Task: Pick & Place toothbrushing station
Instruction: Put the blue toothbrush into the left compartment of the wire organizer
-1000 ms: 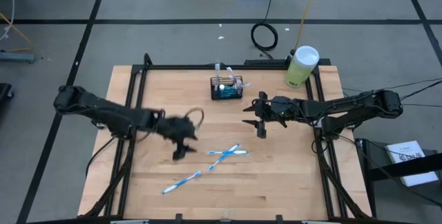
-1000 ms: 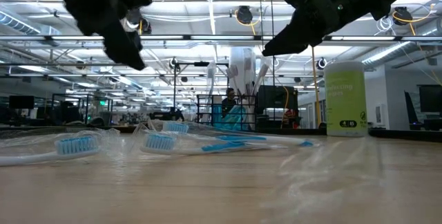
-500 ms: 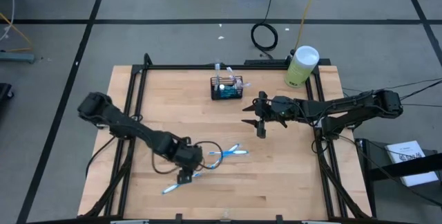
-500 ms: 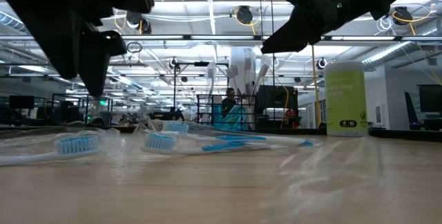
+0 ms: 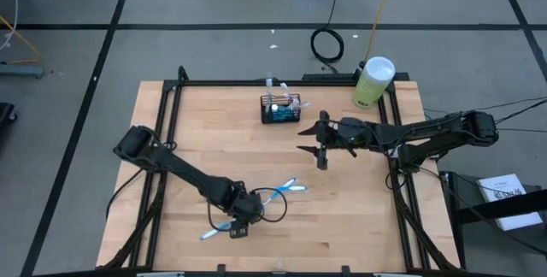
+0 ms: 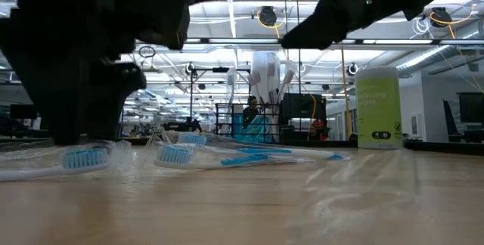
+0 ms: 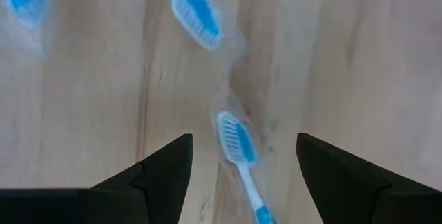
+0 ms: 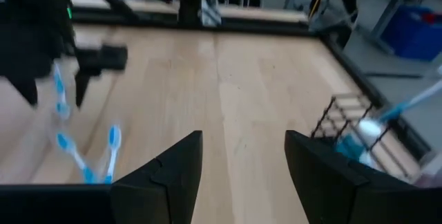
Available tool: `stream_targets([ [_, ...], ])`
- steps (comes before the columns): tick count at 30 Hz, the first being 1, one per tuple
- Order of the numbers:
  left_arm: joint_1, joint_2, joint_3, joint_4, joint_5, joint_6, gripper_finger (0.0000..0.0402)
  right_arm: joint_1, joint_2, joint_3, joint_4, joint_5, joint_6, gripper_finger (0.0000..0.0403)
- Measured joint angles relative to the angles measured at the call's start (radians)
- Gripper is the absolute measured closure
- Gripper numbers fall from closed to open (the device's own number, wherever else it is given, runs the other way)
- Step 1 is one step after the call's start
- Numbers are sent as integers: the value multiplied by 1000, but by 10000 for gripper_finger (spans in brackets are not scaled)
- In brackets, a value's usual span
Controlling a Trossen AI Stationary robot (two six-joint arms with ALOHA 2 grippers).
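Two dark, jointed, cable-trailing arms

The scene is evenly lit from ceiling lamps [image 6: 266, 15], which glare in the low view; shadows are soft, the near table [image 6: 249, 207] is blurred, and both wrist views are smeared

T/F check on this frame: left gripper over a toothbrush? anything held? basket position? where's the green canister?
1. The left gripper is open above a toothbrush lying on the table. True.
2. The right gripper holds a toothbrush. False: it is open and empty, in the air to the right of the basket.
3. The basket lies tipped over at the table's near edge. False: it stands upright near the far edge.
4. The green canister stands at the far right corner. True.
5. All toothbrushes are in the basket. False: three lie loose on the table.
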Motion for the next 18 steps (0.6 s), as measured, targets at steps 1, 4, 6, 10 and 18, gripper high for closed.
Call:
stream_targets([
  [1, 0, 13, 0, 5, -1, -17, 135, 0, 0, 0, 19, 0, 0, 206],
  [4, 0, 51, 1, 10, -4, -92, 135, 0, 0, 0, 57, 0, 7, 206],
  [6, 0, 65, 4, 11, -7, -155, 135, 0, 0, 0, 72, 0, 9, 206],
  [10, 0, 77, 5, -10, -6, -285, 135, 0, 0, 0, 90, 0, 9, 206],
  [18, 1, 75, 3, -29, -4, -364, 212, 0, 0, 0, 108, -4, 72, 206],
])
